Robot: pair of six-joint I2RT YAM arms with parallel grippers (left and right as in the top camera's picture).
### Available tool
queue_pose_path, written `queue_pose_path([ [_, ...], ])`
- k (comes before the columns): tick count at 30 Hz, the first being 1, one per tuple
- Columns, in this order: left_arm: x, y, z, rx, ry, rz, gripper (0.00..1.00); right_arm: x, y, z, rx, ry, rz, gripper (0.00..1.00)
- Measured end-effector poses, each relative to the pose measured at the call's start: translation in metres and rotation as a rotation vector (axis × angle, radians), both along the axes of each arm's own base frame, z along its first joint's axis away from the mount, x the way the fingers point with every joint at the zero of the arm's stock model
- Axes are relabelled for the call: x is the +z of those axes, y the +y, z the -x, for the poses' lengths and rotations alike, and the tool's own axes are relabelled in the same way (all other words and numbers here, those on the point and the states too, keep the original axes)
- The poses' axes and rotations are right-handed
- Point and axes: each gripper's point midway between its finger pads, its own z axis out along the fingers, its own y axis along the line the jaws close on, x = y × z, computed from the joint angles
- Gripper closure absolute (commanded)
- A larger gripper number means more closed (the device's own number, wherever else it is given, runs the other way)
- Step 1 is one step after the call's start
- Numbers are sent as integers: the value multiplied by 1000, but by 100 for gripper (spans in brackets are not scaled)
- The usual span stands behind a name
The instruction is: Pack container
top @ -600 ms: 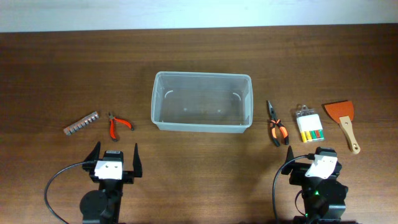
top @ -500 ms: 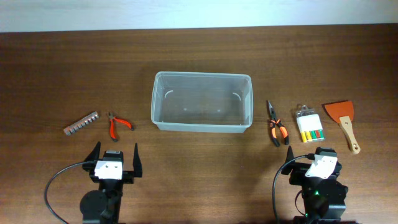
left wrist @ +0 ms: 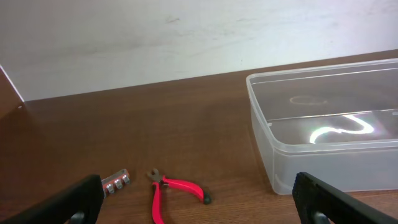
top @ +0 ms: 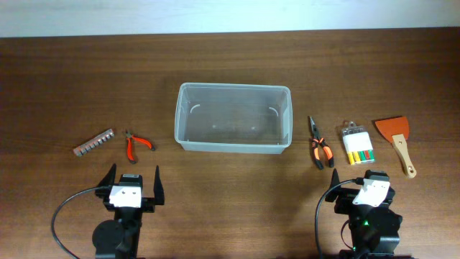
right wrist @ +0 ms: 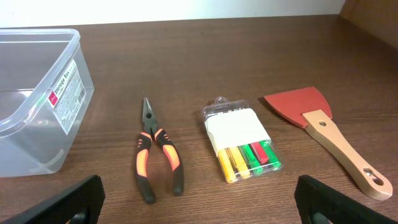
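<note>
The clear plastic container [top: 233, 116] stands empty at the table's middle; it also shows in the left wrist view [left wrist: 329, 134] and the right wrist view [right wrist: 34, 99]. Left of it lie a metal bit holder [top: 94, 141] and red-handled cutters [top: 136, 144]. Right of it lie orange-black long-nose pliers [top: 318, 144], a clear pack of coloured pieces [top: 357, 143] and an orange scraper with a wooden handle [top: 399, 140]. My left gripper [top: 132, 181] is open and empty near the front edge. My right gripper [top: 358, 180] is open and empty, just in front of the pack.
A pale wall runs behind the table's far edge [left wrist: 186, 31]. Bare wood lies between the container and both grippers.
</note>
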Motion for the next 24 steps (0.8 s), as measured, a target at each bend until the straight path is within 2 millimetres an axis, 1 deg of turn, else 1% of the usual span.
queue_pose_path([
  [15,0,0,0,0,0,0,1,0,0,0,0,-1,1,2],
  [24,1,0,0,0,-6,0,1,5,0,-2,0,-22,2,1],
])
